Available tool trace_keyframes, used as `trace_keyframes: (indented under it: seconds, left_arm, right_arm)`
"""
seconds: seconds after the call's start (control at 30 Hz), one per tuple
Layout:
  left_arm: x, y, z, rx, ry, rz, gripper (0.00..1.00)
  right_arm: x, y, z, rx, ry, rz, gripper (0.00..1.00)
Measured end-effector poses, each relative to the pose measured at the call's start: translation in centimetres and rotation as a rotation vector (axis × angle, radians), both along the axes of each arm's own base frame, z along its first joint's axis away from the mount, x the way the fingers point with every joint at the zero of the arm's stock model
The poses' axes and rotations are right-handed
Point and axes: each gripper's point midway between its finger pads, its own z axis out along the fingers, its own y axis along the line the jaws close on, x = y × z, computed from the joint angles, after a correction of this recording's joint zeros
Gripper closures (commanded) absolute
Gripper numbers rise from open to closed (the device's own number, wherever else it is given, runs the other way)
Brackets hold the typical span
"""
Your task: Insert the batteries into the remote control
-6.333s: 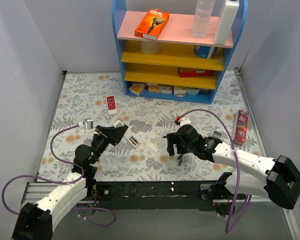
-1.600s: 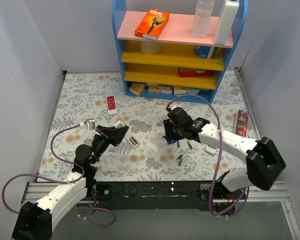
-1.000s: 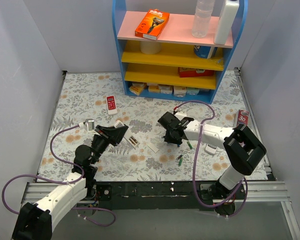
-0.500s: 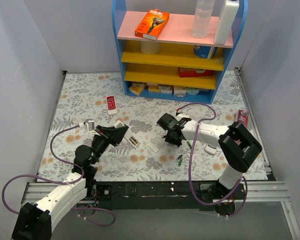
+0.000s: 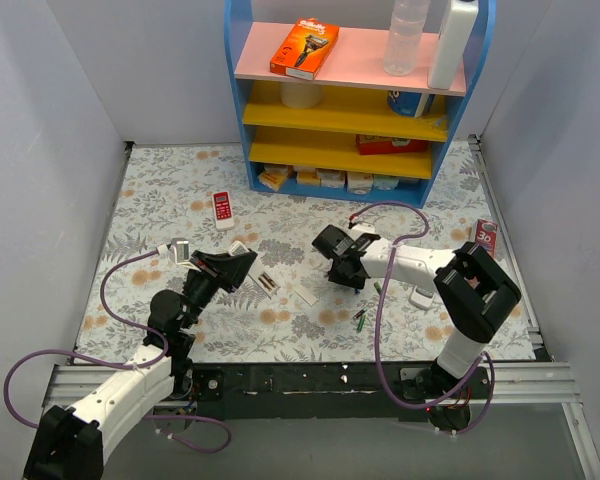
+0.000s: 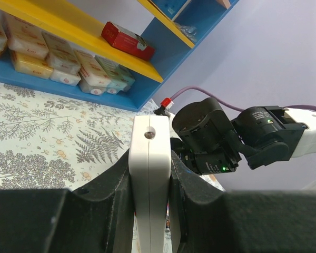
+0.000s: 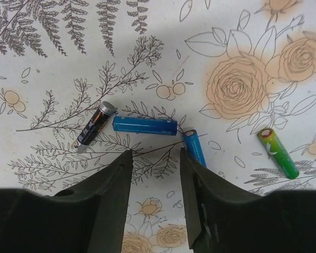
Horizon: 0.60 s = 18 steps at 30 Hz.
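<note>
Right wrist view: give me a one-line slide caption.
Open right gripper hovers over four loose batteries lying on the floral tablecloth.

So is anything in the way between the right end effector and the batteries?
No, nothing visible is. The right end effector hangs open with the batteries lying just ahead of its fingertips. Only bare table shows in the gap between them.

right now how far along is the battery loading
Done: the left gripper has the remote control clamped on edge. In hand: the right gripper hovers open over four loose batteries, holding none. Left: every battery needs picking up and seating; the remote's compartment is open.
</note>
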Motion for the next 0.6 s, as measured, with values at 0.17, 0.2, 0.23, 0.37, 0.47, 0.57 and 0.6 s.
trace_keyframes:
  seconds: [0.17,0.2,0.23,0.37,0.47,0.57,0.6]
  left_arm:
    - [0.0,0.0,0.0,0.000,0.001,0.000,1.00]
    - [0.0,0.0,0.0,0.001,0.002,0.000,1.00]
    - [0.0,0.0,-0.1,0.001,0.002,0.000,1.00]
    - [0.0,0.0,-0.2,0.004,0.008,0.000,1.00]
    - [0.0,0.0,-0.3,0.006,0.012,0.000,1.00]
    - [0.0,0.0,-0.3,0.006,0.011,0.000,1.00]
    - [0.0,0.0,-0.3,0.005,0.010,0.000,1.00]
  right_arm:
    - [0.8,-0.3,1.2,-0.063,-0.031,0.145,0.48]
    - [1.1,-0.3,1.6,-0.069,-0.039,0.191,0.48]
    - [1.3,-0.2,2.1,-0.067,-0.046,0.241,0.49]
    - [2.5,0.3,4.1,-0.054,-0.098,0.438,0.51]
    - [3.3,0.9,5.4,-0.043,-0.145,0.596,0.49]
    - [3.6,1.6,5.8,-0.050,-0.168,0.750,0.50]
    - [3.6,1.6,5.7,-0.052,-0.165,0.786,0.50]
